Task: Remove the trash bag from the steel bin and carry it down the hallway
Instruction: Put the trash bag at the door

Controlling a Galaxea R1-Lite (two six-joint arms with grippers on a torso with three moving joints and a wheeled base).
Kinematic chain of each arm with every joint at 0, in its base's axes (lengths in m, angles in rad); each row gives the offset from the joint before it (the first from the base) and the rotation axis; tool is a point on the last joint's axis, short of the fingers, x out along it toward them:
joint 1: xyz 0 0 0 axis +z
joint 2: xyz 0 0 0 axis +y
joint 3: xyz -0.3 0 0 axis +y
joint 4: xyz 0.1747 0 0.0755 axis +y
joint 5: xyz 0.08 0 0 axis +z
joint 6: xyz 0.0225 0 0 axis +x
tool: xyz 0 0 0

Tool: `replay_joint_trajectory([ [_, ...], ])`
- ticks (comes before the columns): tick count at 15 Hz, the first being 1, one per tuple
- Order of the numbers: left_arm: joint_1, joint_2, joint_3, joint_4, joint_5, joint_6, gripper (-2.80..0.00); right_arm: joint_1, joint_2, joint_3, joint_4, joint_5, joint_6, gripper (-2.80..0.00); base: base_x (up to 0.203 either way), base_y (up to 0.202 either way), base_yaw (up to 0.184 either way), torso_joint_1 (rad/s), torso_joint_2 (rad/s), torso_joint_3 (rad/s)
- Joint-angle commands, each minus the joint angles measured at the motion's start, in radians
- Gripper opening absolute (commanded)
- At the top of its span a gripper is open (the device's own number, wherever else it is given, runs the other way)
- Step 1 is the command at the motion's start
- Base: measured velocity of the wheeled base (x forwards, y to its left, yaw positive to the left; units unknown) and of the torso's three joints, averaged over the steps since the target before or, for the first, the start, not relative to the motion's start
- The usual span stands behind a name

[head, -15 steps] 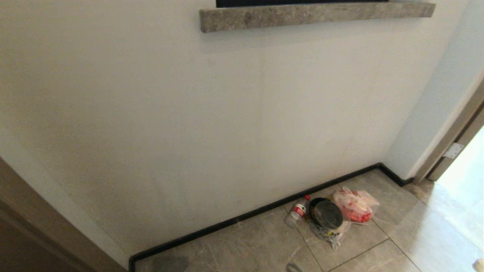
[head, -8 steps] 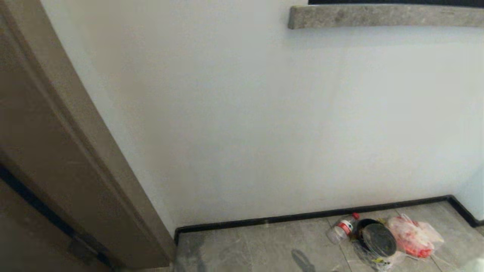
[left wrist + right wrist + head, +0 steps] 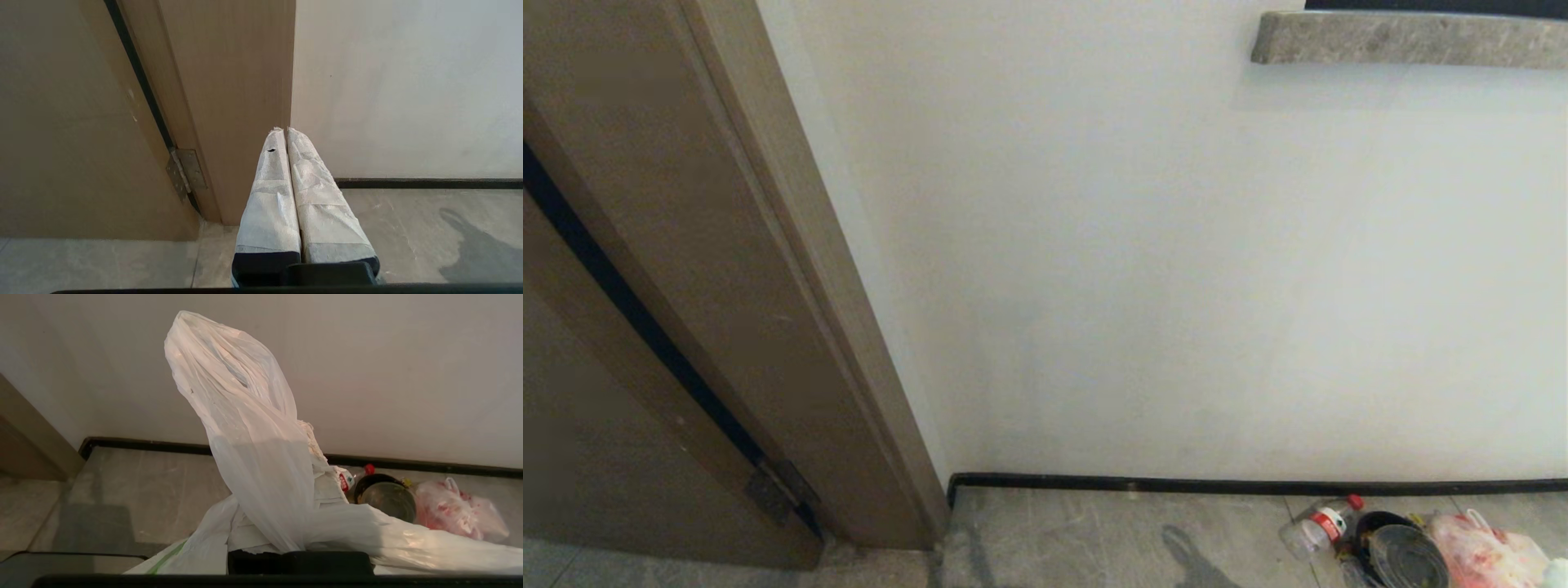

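Right fingers (image 3: 300, 555) seemingly clamped on trash bag (image 3: 253, 457); left fingers (image 3: 286, 134) closed, empty, near door frame (image 3: 229, 102).

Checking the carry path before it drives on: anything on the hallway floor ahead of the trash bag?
The right gripper is shut on the trash bag. By the wall lies a litter pile: a plastic bottle, a dark round container and a pinkish bag, right of view. The grey tiles left of it show nothing in the way.
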Motion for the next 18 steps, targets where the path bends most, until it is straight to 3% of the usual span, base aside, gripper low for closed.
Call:
replay_joint_trajectory([
  [1,0.000,0.000,-0.001,-0.001,0.002,0.001,-2.80,0.000,0.001,0.001,0.001,0.001,-0.003,-2.80,0.000,0.000,0.000,0.000,0.00,0.000],
  [11,0.000,0.000,0.001,0.000,0.002,-0.007,-2.80,0.000,0.001,0.001,0.001,0.001,-0.001,-2.80,0.000,0.000,0.000,0.000,0.00,0.000],
  [18,0.000,-0.002,0.001,-0.001,0.002,-0.005,-2.80,0.000,0.001,0.001,0.001,0.001,-0.002,-2.80,0.000,0.000,0.000,0.003,0.00,-0.158],
])
